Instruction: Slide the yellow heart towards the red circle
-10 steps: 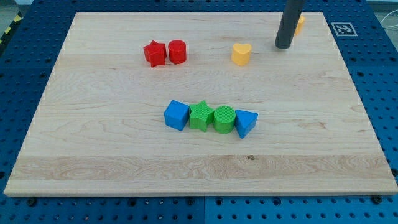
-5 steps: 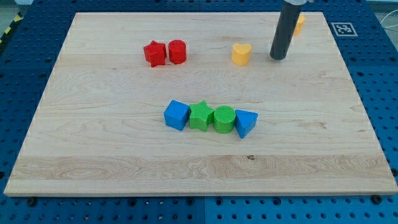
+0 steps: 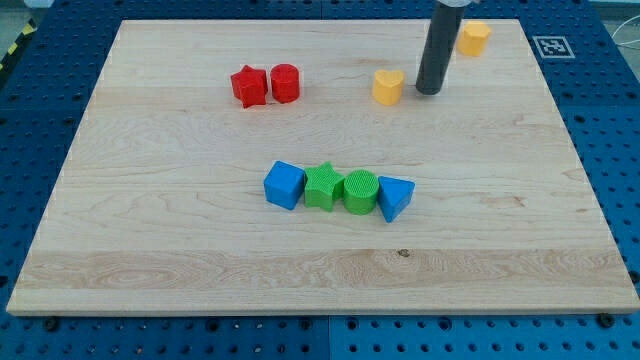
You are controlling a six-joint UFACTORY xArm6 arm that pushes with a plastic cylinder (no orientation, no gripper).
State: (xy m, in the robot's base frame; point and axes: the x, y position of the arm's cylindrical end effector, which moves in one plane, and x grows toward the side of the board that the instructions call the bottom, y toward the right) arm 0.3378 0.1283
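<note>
The yellow heart (image 3: 388, 87) lies on the wooden board (image 3: 180, 240) near the view's top, right of centre. The red circle (image 3: 286, 83) stands well to its left, touching a red star (image 3: 248, 86) on the circle's left. My tip (image 3: 429, 91) is just right of the yellow heart, with a small gap between them. The dark rod rises from it out of the view's top.
A second yellow block (image 3: 473, 38) sits at the view's top right. A row of blocks lies mid-board: blue cube (image 3: 284, 185), green star (image 3: 322, 186), green circle (image 3: 360, 192), blue triangle (image 3: 395, 196). A marker tag (image 3: 552, 46) sits at the board's corner.
My tip has moved left and slightly down, from beside the top-right yellow block to just right of the yellow heart. No block has moved.
</note>
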